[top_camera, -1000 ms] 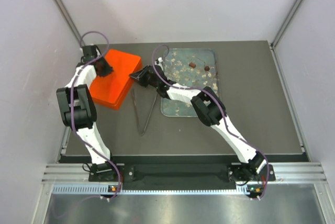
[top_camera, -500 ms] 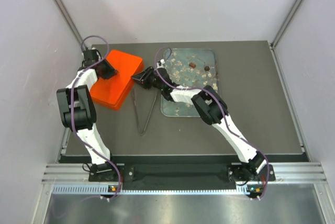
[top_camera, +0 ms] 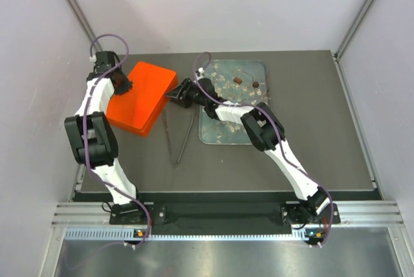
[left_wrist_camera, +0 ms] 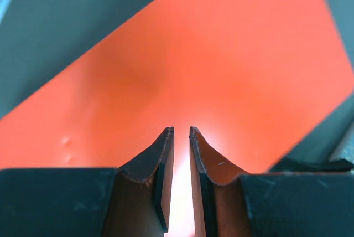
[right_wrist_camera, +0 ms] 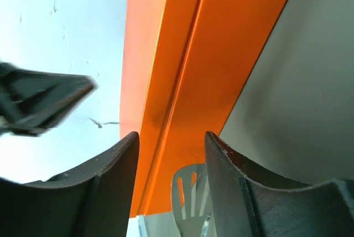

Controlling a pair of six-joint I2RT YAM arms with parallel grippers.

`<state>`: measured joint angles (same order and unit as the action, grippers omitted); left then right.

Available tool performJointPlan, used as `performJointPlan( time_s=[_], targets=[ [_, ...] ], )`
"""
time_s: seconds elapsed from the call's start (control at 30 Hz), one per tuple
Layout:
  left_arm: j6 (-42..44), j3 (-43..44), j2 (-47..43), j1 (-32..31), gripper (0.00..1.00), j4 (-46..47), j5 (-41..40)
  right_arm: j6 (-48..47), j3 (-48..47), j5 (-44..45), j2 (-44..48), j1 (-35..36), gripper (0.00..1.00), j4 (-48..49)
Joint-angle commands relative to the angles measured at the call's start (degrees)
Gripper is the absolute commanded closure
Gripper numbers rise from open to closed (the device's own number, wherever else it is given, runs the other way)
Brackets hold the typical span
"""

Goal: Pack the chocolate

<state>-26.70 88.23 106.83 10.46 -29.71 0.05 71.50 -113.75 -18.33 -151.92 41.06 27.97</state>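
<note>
- Orange box point(top_camera: 143, 99): right gripper point(right_wrist_camera: 171, 136) has just spread open at its right edge, grasping nothing.
- Left gripper point(left_wrist_camera: 181, 132), clenched and empty, is still over the box.
- Chocolate point(top_camera: 238, 80) lies unpacked on the tray point(top_camera: 264, 70).

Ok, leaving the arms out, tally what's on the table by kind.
orange box: 1
patterned tray: 1
metal tongs: 1
dark chocolates plainly visible on the tray: 2
Total: 5

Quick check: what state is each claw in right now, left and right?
Left claw: closed, nothing between the fingers, pointed at the orange box.
Right claw: open at the box's edge, gripping nothing.
</note>
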Motion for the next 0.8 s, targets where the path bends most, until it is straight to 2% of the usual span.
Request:
performJointPlan(
  time_s=[0.0,0.2,0.3,0.53,0.63,0.77],
  targets=[
    [3.0,2.7,-8.5,-0.7,0.77,-2.3,-1.2,-4.5,-1.6,-3.2,5.5,-1.8,0.5,2.9],
    [3.8,0.0,-14.9,-2.5,0.81,-4.7,1.2,-9.6,6.2,-6.3,15.6,-3.1,0.5,3.5],
    [2.9,-3.9,-16.9,-2.5,0.81,-5.4,0.6,-11.7,12.7,-7.5,25.0,-3.4,0.5,3.5],
    [-0.6,-16.6,-14.5,-2.2,0.85,-4.7,-3.8,-16.9,35.0,-7.5,44.2,-3.4,0.49,3.7],
    [-1.6,-21.0,-13.9,-2.2,0.85,-2.5,-3.0,-18.3,40.7,-7.9,49.7,-3.7,0.49,3.6],
    [-2.0,-21.7,-14.5,-2.2,0.86,-3.9,-5.1,-19.7,44.2,-9.6,53.4,-4.3,0.49,2.3]
  ],
)
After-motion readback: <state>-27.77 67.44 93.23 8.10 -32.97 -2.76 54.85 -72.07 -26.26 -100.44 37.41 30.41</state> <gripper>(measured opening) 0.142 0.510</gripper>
